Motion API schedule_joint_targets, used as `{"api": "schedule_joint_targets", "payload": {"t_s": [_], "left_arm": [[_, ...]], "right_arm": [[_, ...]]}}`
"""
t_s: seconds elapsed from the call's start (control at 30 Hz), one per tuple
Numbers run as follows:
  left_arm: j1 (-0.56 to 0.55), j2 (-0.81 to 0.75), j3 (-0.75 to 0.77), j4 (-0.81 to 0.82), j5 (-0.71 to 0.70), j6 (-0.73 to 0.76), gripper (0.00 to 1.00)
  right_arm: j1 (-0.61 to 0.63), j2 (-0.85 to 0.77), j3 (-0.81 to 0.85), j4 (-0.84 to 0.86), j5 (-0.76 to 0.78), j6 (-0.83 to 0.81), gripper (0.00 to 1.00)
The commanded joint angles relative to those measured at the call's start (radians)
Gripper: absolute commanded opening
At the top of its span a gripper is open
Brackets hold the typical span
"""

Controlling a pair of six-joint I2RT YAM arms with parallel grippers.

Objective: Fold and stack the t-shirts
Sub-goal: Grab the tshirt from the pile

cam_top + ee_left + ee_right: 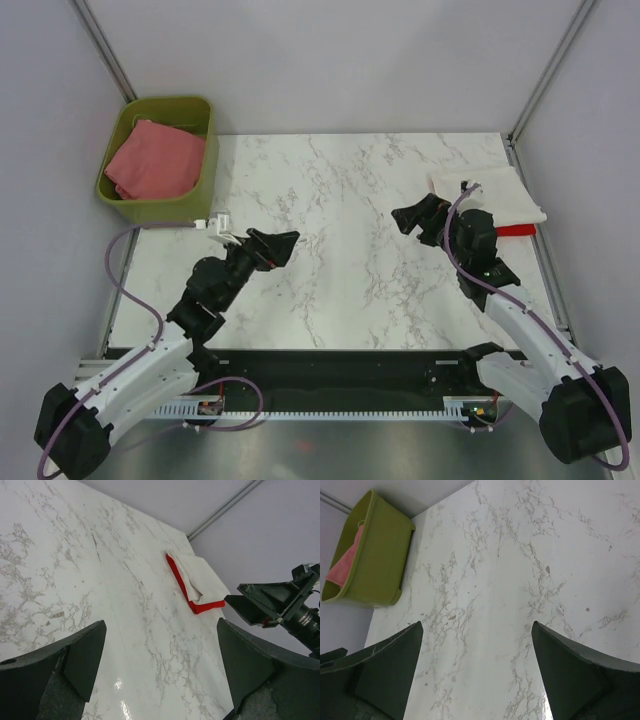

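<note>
Between shirts, hovering with both jaws spread and empty.
Calls for reaching far left into the green bin (150, 208) for the salmon-red t-shirt (155, 160).

No writing, label, brand, number or sign is legible on the white marbled counter (350, 290), the olive-green plastic bin (152, 209) or the folded cream-white t-shirt (495, 195).

Marble table (340, 270): cream-white t-shirt (515, 230) far right, green bin (150, 208) far-left corner
</note>
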Motion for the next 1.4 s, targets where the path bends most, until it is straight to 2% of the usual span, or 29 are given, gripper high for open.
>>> {"api": "schedule_joint_targets", "payload": {"t_s": [0.0, 0.07, 0.17, 0.2, 0.3, 0.33, 0.37, 0.43, 0.5, 0.53, 0.57, 0.63, 0.73, 0.77, 0.8, 0.87, 0.9, 0.97, 1.0, 1.07, 1.17, 1.2, 1.23, 1.27, 1.3, 1.33, 1.37], "left_arm": [[0.001, 0.031, 0.084, -0.05, -0.021, 0.083, 1.0], [0.001, 0.044, 0.14, -0.111, -0.07, 0.086, 0.98], [0.009, 0.075, 0.252, -0.301, -0.239, 0.042, 0.94], [0.036, 0.087, 0.285, -0.386, -0.286, -0.013, 0.87], [0.119, 0.13, 0.429, -0.461, -0.3, -0.051, 0.86], [0.147, 0.191, 0.484, -0.557, -0.311, -0.064, 0.86], [0.177, 0.228, 0.601, -0.596, -0.311, -0.07, 0.86], [0.269, 0.309, 0.714, -0.694, -0.322, -0.076, 0.87], [0.366, 0.443, 0.86, -0.725, -0.31, -0.009, 0.91], [0.404, 0.492, 0.915, -0.792, -0.301, 0.008, 0.91], [0.444, 0.606, 1.029, -0.821, -0.285, 0.023, 0.91], [0.55, 0.711, 1.13, -0.872, -0.268, 0.072, 0.91], [0.659, 0.943, 1.314, -0.949, -0.309, 0.137, 0.92], [0.676, 1.0, 1.413, -0.997, -0.322, 0.155, 0.93], [0.709, 1.123, 1.464, -1.025, -0.352, 0.178, 0.95], [0.751, 1.248, 1.639, -1.137, -0.354, 0.203, 0.96], [0.765, 1.385, 1.7, -1.172, -0.353, 0.211, 0.98], [0.803, 1.515, 1.867, -1.248, -0.343, 0.218, 0.98], [0.814, 1.611, 1.912, -1.306, -0.336, 0.215, 0.99], [0.843, 1.679, 1.968, -1.317, -0.311, 0.214, 0.99], [0.883, 1.726, 1.971, -1.314, -0.229, 0.194, 0.88], [0.889, 1.726, 1.972, -1.312, -0.18, 0.192, 0.67], [0.894, 1.715, 1.972, -1.308, -0.173, 0.194, 0.54], [0.892, 1.704, 1.972, -1.303, -0.173, 0.209, 0.45], [0.891, 1.691, 1.971, -1.299, -0.173, 0.217, 0.19], [0.889, 1.675, 1.966, -1.292, -0.173, 0.221, 0.03], [0.877, 1.628, 1.962, -1.292, -0.172, 0.221, 0.02]], "right_arm": [[-0.001, 0.003, -0.009, 0.059, -0.006, 0.011, 0.98], [0.0, 0.023, 0.032, -0.023, 0.044, -0.021, 0.98], [0.0, 0.055, 0.059, -0.065, 0.06, -0.034, 0.98], [-0.001, 0.062, 0.057, -0.061, 0.043, -0.034, 0.98], [0.0, 0.092, 0.049, -0.036, 0.003, -0.018, 0.98], [0.001, 0.103, 0.049, -0.03, -0.006, -0.015, 0.98], [0.001, 0.126, 0.051, -0.022, -0.017, -0.011, 0.98], [-0.001, 0.149, 0.059, -0.021, -0.037, -0.002, 0.98], [-0.001, 0.175, 0.069, -0.024, -0.055, -0.003, 0.98], [0.0, 0.183, 0.072, -0.024, -0.07, -0.002, 0.98], [0.001, 0.189, 0.074, -0.025, -0.077, 0.0, 0.98], [-0.001, 0.189, 0.079, -0.024, -0.086, 0.005, 0.98], [-0.001, 0.172, 0.08, -0.024, -0.09, -0.002, 0.98], [0.0, 0.16, 0.08, -0.025, -0.084, -0.008, 0.98], [0.001, 0.154, 0.079, -0.025, -0.078, -0.008, 0.98], [-0.001, 0.143, 0.075, -0.024, -0.075, -0.008, 0.98], [0.0, 0.14, 0.077, -0.024, -0.078, -0.005, 0.98], [-0.001, 0.141, 0.083, -0.024, -0.1, -0.006, 0.98], [0.0, 0.14, 0.086, -0.024, -0.104, -0.003, 0.98], [-0.001, 0.135, 0.086, -0.021, -0.109, -0.003, 0.98], [0.0, 0.131, 0.076, -0.008, -0.107, 0.003, 0.98], [0.001, 0.131, 0.075, -0.008, -0.11, 0.003, 0.98], [-0.001, 0.134, 0.077, -0.005, -0.115, 0.005, 0.98], [-0.001, 0.135, 0.077, -0.005, -0.117, 0.005, 0.98], [-0.001, 0.138, 0.076, -0.002, -0.12, 0.006, 0.98], [-0.001, 0.143, 0.075, -0.001, -0.12, 0.006, 0.98], [-0.001, 0.144, 0.075, -0.001, -0.12, 0.006, 0.98]]}}
